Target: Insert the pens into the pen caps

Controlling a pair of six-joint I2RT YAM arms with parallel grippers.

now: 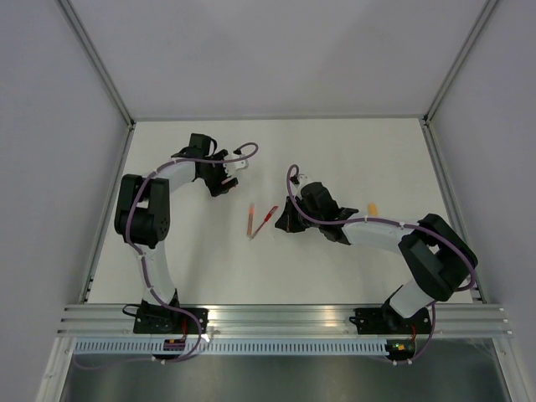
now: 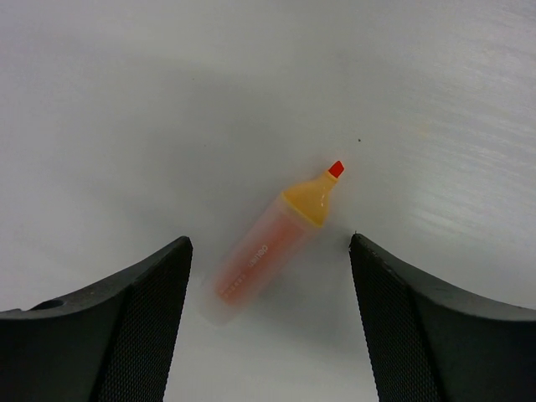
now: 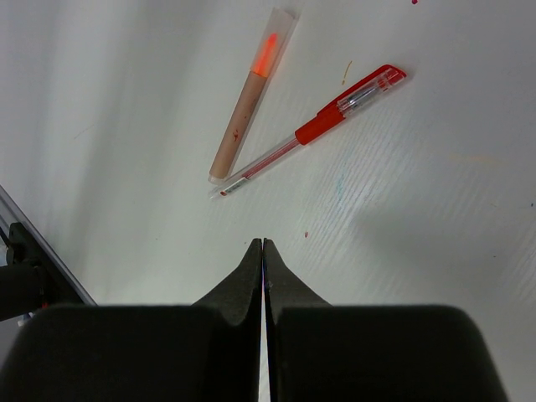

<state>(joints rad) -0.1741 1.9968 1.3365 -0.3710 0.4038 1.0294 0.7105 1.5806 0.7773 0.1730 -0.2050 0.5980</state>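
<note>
Fingers [image 2: 142, 318] of the left gripper [image 2: 270, 241] stand wide apart, and nothing is gripped. The highlighter [image 2: 260, 260] lies flat on the bench [image 2: 126, 100] in the gap between them, touching neither finger. It sits on a slant. Its clear, orange-filled body points back toward the wrist, and its bare red tip [image 2: 336, 168] points away and to the right in the left wrist view. No cap is on that tip.

The right gripper [image 3: 263, 244] has its fingers pressed together with nothing between them, and it hangs just above the bench. Two more pens lie ahead of it. The red pen [image 3: 311, 134] and the orange-pink pen [image 3: 247, 100] form a narrow V, with their near ends almost touching and their far ends fanned apart. The pink one has a glowing orange patch near its far end under a clear sleeve. I cannot tell whether the red one is capped.

From above, that pair [image 1: 258, 221] sits mid-bench between the two grippers, closer to the right one [image 1: 289, 219]. The left gripper [image 1: 219, 182] is farther back and to the left, and it hides the highlighter there. A short orange stub [image 1: 373, 208] lies just beyond the right forearm, well apart from all the pens. It is too small to make out further.
</note>
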